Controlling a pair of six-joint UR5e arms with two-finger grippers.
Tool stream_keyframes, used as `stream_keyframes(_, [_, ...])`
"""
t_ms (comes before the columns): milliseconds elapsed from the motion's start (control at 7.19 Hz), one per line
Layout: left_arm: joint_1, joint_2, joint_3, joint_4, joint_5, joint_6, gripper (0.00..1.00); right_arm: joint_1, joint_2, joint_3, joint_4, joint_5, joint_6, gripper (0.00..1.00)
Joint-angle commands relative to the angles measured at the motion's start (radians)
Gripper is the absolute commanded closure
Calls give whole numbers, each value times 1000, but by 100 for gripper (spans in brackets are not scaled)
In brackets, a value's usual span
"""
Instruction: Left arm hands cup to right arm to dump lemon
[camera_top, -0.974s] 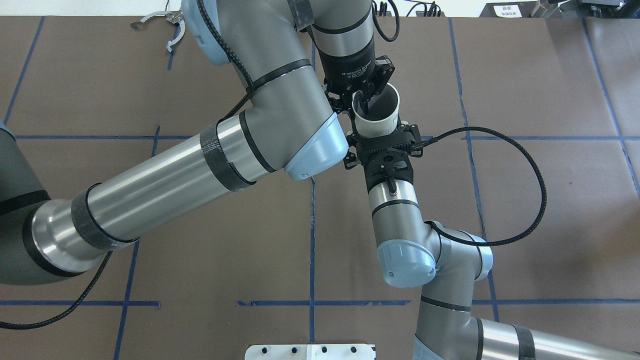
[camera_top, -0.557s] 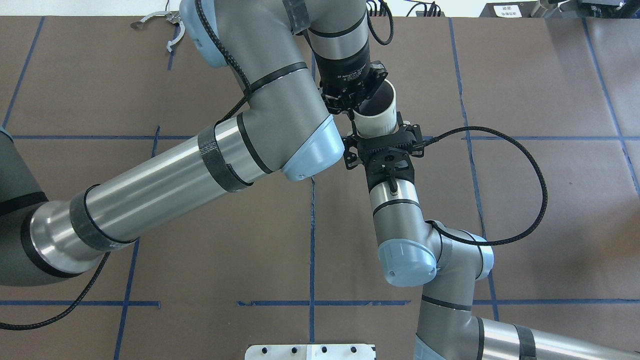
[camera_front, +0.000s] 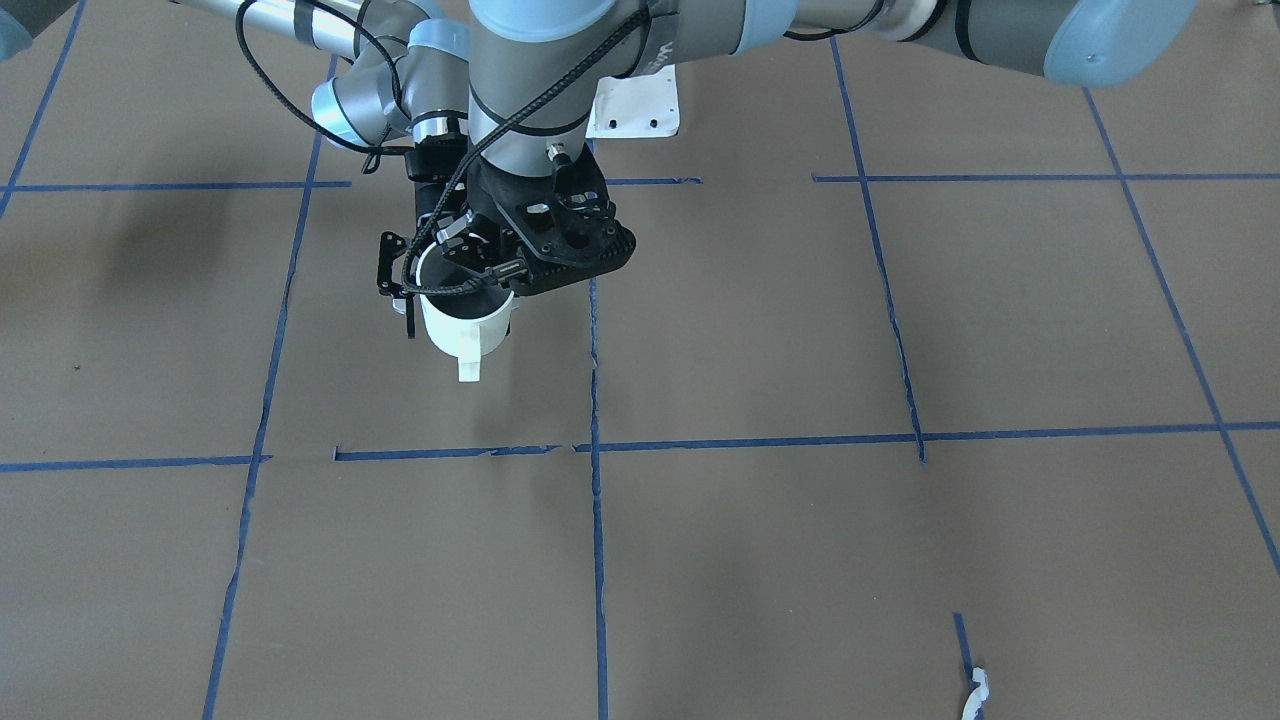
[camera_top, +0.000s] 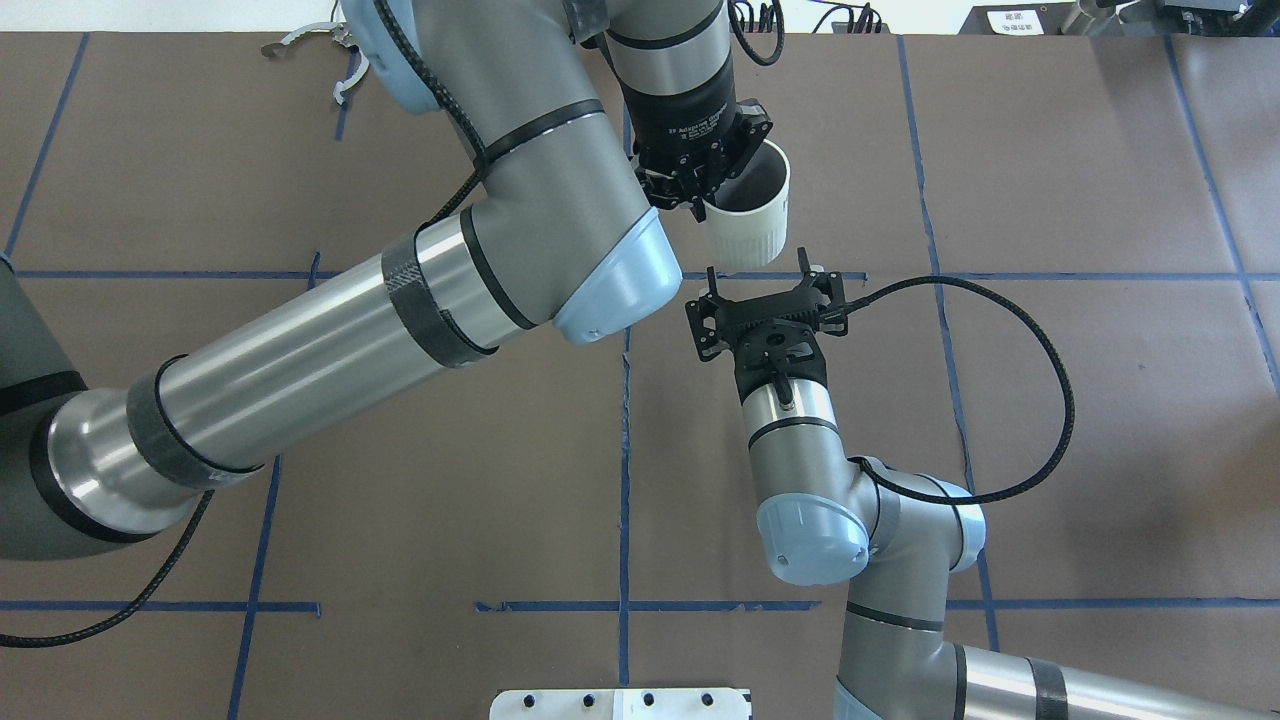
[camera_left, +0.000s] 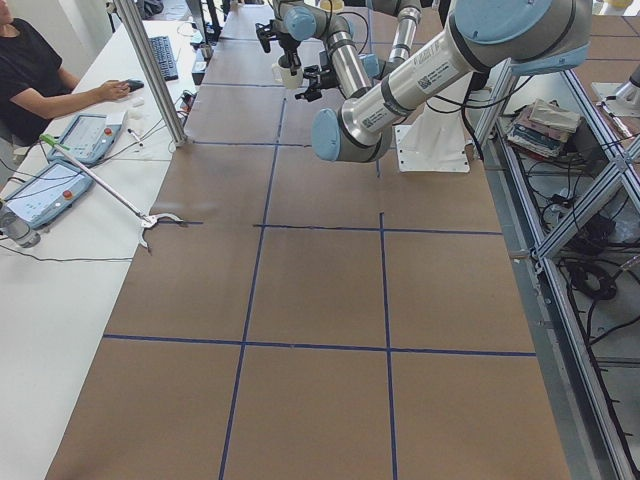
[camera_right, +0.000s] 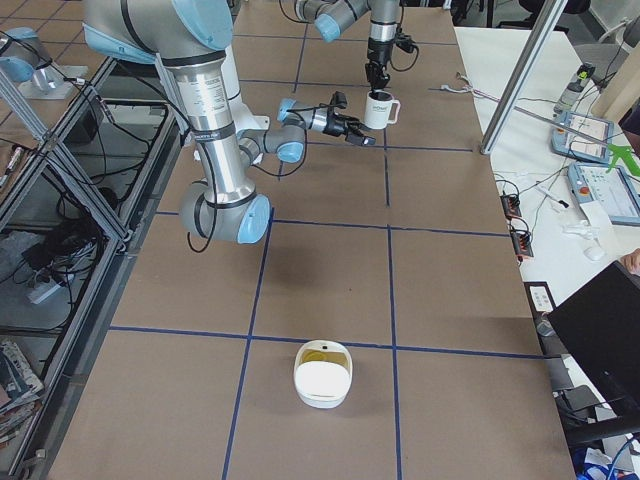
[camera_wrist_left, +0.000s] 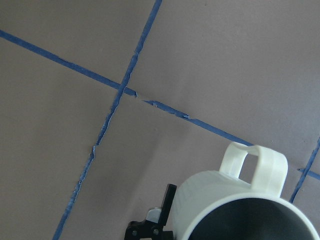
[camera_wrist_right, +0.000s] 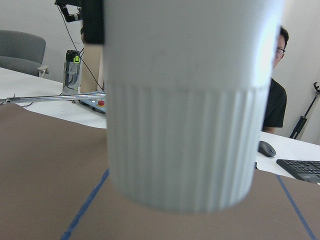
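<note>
Bright, even, diffuse light falls from above in every view. In the front-facing view the shadows on the table (camera_front: 800, 560) are soft-edged: a dim patch at 10 o'clock and a paler one just below the cup (camera_front: 462, 335). In the overhead view long white highlights streak the left arm (camera_top: 300, 365) at 9 o'clock. The right wrist view shows the cup very close, soft and washed out toward 12 o'clock, with the background sharper.

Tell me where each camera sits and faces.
Front-facing: across table, steeply down; left arm, right arm, cup.
Overhead: from behind, forward and down; both arms.
Exterior left: table's left end; left arm nearest.
Exterior right: right end; right arm nearest.
Left wrist: above cup's rim, facing table.
Right wrist: level, facing cup's ribbed side.
All show the cup.
</note>
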Motion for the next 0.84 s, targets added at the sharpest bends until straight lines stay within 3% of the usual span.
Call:
stream_keyframes(0, [-82,23,-36,-7,-7,9,100,-11,-11,6,2,11,3,0])
stream_keyframes(418, [-180,258,-223,-19,-12,212,100,91,-40,18,1,195,5,0])
stream_keyframes(696, [-249,435,-318,-26,-40,481,100,221,-54,24,1,417,5,0])
